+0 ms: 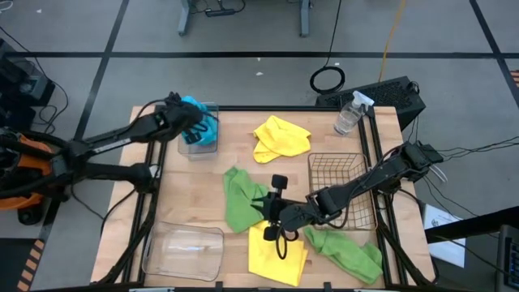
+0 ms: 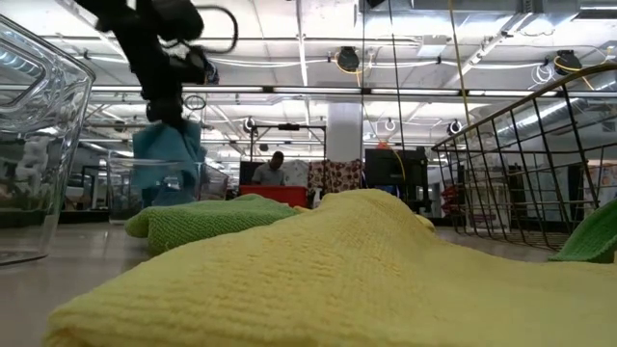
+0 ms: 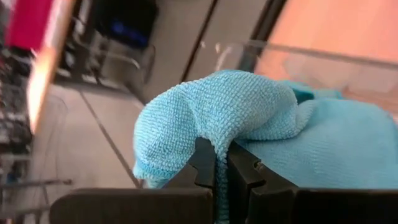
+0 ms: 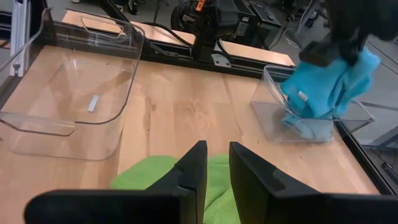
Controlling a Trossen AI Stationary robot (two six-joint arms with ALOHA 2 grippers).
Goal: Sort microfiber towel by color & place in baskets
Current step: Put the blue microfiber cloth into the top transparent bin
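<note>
**Blue towel over small tub, right hand above green towel**

My left hand (image 1: 193, 122) is clamped on a blue towel (image 3: 217, 118), held just above the small clear tub (image 1: 199, 139), where another blue towel (image 3: 336, 149) lies. My right hand (image 1: 268, 212), far from that tub, has its fingers (image 4: 193, 171) nearly together well above a green towel (image 1: 240, 199) on the worktop (image 1: 243, 134).

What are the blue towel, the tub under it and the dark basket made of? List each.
Blue towel: soft microfiber-like cloth, matte; fine looped nap shows.
Tub: apparently clear plastic, glossy; the table shows through its walls.
Dark basket: probably coated metal wire; thin dark rods form an open grid.
</note>
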